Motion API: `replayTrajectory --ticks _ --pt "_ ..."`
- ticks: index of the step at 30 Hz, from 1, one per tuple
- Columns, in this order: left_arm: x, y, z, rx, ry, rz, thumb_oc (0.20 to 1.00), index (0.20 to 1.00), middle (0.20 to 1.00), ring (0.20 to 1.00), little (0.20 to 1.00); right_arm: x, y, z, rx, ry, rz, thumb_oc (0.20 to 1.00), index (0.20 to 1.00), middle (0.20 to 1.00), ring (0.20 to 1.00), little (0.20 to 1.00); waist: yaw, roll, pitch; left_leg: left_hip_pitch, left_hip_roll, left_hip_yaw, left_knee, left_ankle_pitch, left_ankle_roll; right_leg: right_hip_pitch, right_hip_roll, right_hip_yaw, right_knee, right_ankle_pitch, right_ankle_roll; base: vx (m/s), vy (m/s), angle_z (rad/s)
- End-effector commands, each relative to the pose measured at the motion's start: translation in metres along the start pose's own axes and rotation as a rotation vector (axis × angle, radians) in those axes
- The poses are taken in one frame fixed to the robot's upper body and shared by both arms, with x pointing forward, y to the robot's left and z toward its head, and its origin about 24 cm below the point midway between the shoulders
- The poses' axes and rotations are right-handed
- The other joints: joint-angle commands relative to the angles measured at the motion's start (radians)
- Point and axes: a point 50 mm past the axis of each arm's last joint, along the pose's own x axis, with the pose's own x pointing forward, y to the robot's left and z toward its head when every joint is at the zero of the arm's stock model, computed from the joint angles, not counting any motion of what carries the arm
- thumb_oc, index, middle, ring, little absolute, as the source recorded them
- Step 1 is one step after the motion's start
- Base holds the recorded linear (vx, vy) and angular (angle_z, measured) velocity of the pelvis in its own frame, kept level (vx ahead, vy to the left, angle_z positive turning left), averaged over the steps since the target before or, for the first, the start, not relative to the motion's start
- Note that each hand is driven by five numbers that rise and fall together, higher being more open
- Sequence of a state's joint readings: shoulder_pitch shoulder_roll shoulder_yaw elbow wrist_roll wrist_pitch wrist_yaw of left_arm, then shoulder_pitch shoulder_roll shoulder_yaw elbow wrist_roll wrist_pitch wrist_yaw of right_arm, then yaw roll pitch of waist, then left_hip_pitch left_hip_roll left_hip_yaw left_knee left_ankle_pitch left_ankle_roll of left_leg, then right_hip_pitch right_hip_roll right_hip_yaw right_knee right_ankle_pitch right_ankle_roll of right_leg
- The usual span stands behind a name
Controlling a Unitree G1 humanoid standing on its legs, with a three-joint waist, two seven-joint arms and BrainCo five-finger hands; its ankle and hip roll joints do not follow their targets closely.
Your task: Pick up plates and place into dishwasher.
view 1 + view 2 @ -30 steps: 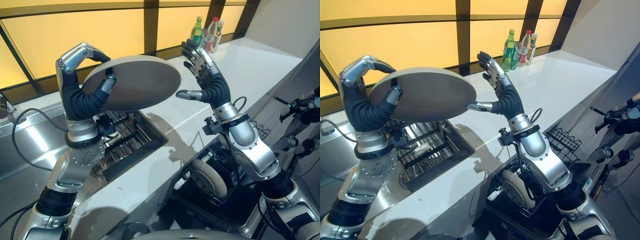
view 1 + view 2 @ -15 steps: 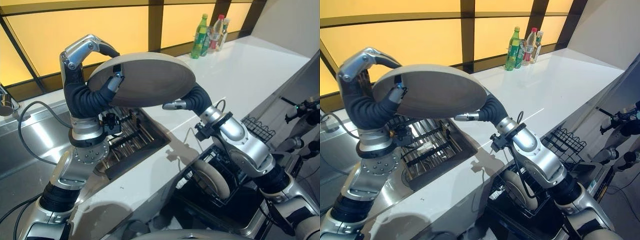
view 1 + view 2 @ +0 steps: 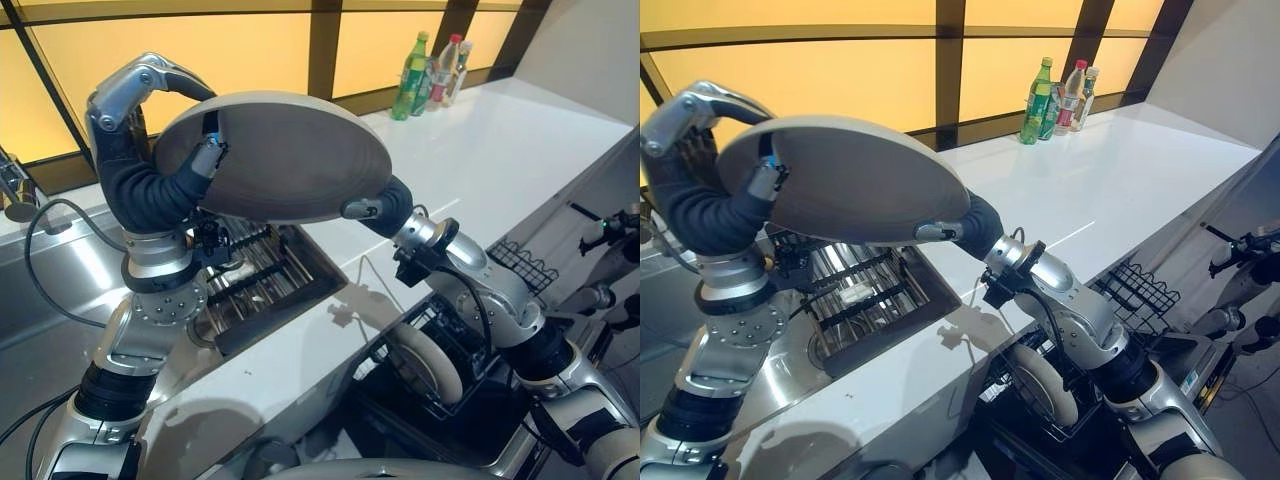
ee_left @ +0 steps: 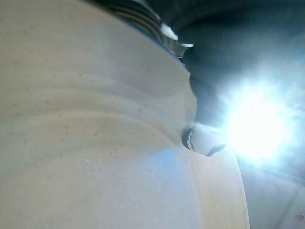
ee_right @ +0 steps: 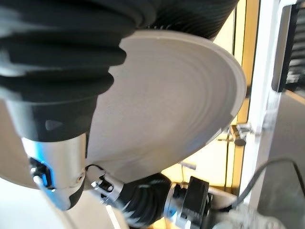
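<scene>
A large round beige plate (image 3: pixel 285 155) is held up in the air above the white bench (image 3: pixel 480 160), over the bench's sunken steel rack bay (image 3: pixel 262 283), its hollow upper face turned toward the head camera. The left robot hand (image 3: pixel 205 160) is clamped on the plate's left rim: the thumb presses on the near face while the fingers wrap over the edge behind it. The right robot hand (image 3: pixel 368 207) meets the plate at its lower right rim; its thumb lies against the near face, but the fingers are hidden behind the plate, so I cannot tell whether they are curled round it or straight. In the right wrist view the plate (image 5: pixel 176 105) shows its ringed face close past the dark ribbed cover.

Below the bench's front edge, a black wire dishwasher basket (image 3: pixel 440 370) already carries one pale plate (image 3: pixel 428 362) standing on edge between the wires. At the bench's far edge, against the amber window panels, stands a cluster of bottles (image 3: pixel 430 72), a green one nearest the left. A steel sink (image 3: pixel 50 290) adjoins the rack bay at the bench's left end.
</scene>
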State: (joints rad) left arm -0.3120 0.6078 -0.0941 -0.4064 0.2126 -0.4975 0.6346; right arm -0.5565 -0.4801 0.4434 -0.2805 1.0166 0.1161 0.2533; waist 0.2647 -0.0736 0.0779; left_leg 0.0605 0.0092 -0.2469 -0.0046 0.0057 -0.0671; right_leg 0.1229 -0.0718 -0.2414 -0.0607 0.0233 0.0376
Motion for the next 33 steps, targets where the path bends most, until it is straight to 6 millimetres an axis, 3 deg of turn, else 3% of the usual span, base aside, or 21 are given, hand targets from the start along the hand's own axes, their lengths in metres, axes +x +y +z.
replayTrajectory --ticks 1,9,14,15,16,17,18,33 --pt "-0.004 -0.017 0.002 -0.111 -0.021 -0.058 0.200 0.200 0.200 0.200 0.200 0.026 0.046 0.019 0.141 -0.146 0.342 1.000 1.000 1.000 1.000 1.000 0.018 -0.009 -0.058 0.018 -0.058 -0.044 -0.042 0.016 0.062 0.024 -0.038 -0.032 0.143 -0.102 0.029 0.00 0.000 0.00" --pt "-0.009 -0.017 -0.001 -0.098 -0.006 -0.047 0.200 0.200 0.200 0.200 0.200 0.023 0.052 0.008 0.244 -0.111 0.359 1.000 1.000 1.000 1.000 1.000 0.018 -0.010 -0.053 0.023 -0.057 -0.041 -0.039 0.016 0.064 0.029 -0.037 -0.033 0.139 -0.097 0.030 0.00 0.000 0.00" --pt "-0.015 -0.015 -0.006 -0.071 0.038 -0.038 0.200 0.200 0.200 0.200 0.200 0.017 0.047 -0.005 0.317 -0.053 0.242 1.000 1.000 1.000 1.000 1.000 0.008 -0.007 -0.046 0.027 -0.051 -0.032 -0.045 0.020 0.063 0.028 -0.033 -0.025 0.137 -0.095 0.030 0.00 -0.007 -0.01" --pt "-0.017 -0.015 -0.007 -0.068 0.050 -0.039 0.200 0.200 0.200 0.200 0.200 0.015 0.048 -0.007 0.335 -0.050 0.243 0.881 0.881 0.881 0.881 0.881 0.006 -0.006 -0.044 0.028 -0.051 -0.029 -0.045 0.020 0.062 0.028 -0.032 -0.023 0.137 -0.095 0.030 0.00 0.000 0.00" --pt "-0.018 -0.015 -0.008 -0.067 0.060 -0.039 0.200 0.200 0.200 0.200 0.200 0.014 0.048 -0.008 0.341 -0.052 0.236 0.482 0.482 0.482 0.482 0.482 0.005 -0.005 -0.043 0.028 -0.050 -0.027 -0.045 0.020 0.062 0.028 -0.031 -0.021 0.136 -0.094 0.030 0.00 0.000 0.00" --pt "-0.020 -0.015 -0.009 -0.067 0.072 -0.037 0.200 0.200 0.200 0.200 0.200 0.015 0.048 -0.009 0.342 -0.058 0.220 0.288 0.288 0.288 0.288 0.288 0.004 -0.004 -0.041 0.029 -0.049 -0.025 -0.046 0.021 0.062 0.028 -0.030 -0.019 0.134 -0.093 0.030 -0.02 -0.012 -0.05" --pt "-0.021 -0.016 -0.010 -0.069 0.080 -0.035 0.200 0.200 0.200 0.200 0.200 0.015 0.047 -0.008 0.338 -0.067 0.207 0.200 0.200 0.200 0.200 0.200 0.004 -0.004 -0.040 0.029 -0.048 -0.024 -0.047 0.021 0.062 0.029 -0.029 -0.018 0.134 -0.093 0.029 -0.02 -0.012 -0.07" --pt "-0.027 -0.020 -0.010 -0.094 0.131 -0.034 0.200 0.200 0.200 0.200 0.200 0.018 0.035 0.000 0.268 -0.162 0.042 0.200 0.200 0.200 0.200 0.200 0.005 0.005 -0.031 0.028 -0.055 -0.033 -0.041 0.022 0.066 0.030 -0.024 -0.020 0.139 -0.098 0.020 0.00 -0.001 -0.01"
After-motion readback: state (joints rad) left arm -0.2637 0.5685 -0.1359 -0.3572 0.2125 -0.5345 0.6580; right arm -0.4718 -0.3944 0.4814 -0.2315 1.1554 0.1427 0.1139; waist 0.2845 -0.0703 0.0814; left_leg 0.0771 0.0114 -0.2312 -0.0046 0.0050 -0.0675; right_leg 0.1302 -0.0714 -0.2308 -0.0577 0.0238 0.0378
